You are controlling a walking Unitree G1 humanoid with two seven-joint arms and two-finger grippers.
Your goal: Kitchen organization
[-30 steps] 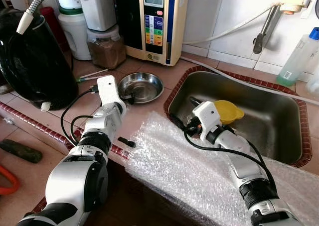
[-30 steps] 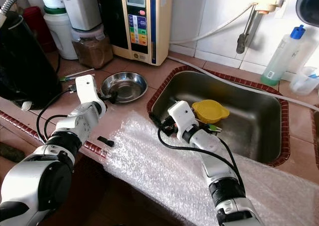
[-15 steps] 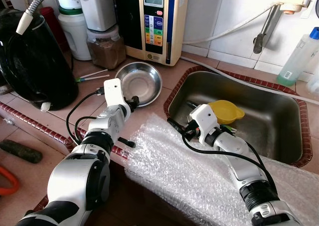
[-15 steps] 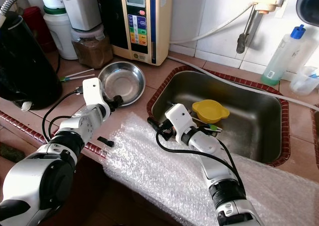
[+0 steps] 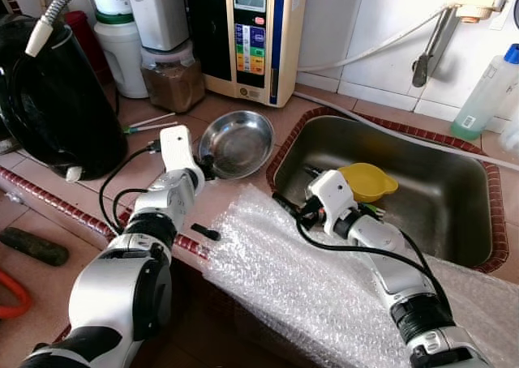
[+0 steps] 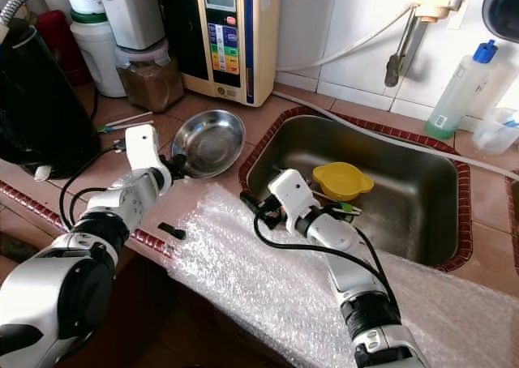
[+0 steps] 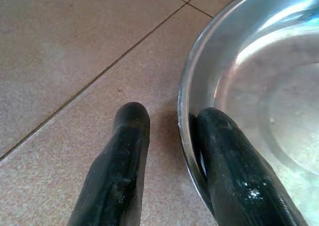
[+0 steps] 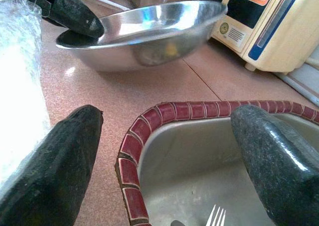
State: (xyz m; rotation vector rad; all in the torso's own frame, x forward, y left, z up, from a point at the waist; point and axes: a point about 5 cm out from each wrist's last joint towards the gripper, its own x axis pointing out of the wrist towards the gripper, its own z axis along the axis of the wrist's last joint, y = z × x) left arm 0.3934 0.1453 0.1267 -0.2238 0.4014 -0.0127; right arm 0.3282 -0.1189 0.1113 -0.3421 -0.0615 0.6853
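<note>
A steel bowl point(image 5: 237, 143) is tilted up off the tiled counter, its low edge toward my left arm. My left gripper point(image 5: 204, 165) is open around that near rim; in the left wrist view one finger point(image 7: 119, 176) lies outside the rim point(image 7: 185, 126) and the other inside the bowl. My right gripper point(image 5: 294, 186) hangs open over the near left corner of the sink point(image 5: 442, 153), with the red tile rim point(image 8: 144, 131) between its fingers. A yellow bowl point(image 5: 370, 181) and a fork point(image 8: 214, 217) lie in the sink.
Bubble wrap point(image 5: 308, 279) covers the counter's front edge under my right arm. A black kettle point(image 5: 57, 100) stands at the left, a water purifier point(image 5: 251, 36) and jars point(image 5: 172, 80) behind. A soap bottle point(image 5: 485, 96) stands at the far right.
The steel bowl lay flat on the counter; my left gripper has tipped it up by the rim. My right gripper pulled back slightly to the sink's corner.
</note>
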